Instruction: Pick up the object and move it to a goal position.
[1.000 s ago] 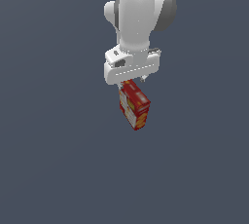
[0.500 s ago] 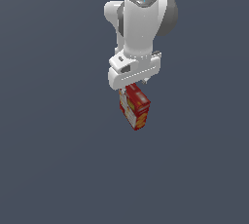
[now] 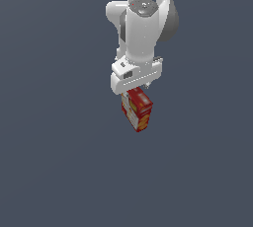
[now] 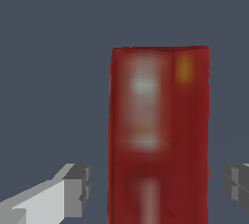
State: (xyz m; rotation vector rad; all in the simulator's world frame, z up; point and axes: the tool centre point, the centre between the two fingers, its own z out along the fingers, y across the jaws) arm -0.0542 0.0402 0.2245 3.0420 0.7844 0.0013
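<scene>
Your white Panda arm [image 3: 143, 28] hangs down from the top of the exterior view, its wrist pointing downward and the hand block tilted a little, lower toward the exterior view's left. The gripper [image 3: 134, 92] sits directly under that block. In the wrist view you see both fingers [image 4: 78, 189] spread wide, one grey pad on each side, each standing visibly apart from the red carton [image 4: 158, 135] that rises between them. The pads do not touch it.

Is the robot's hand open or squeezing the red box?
Open. In the wrist view the hand has a gap between each finger and the red box, so nothing is squeezing it.
</scene>
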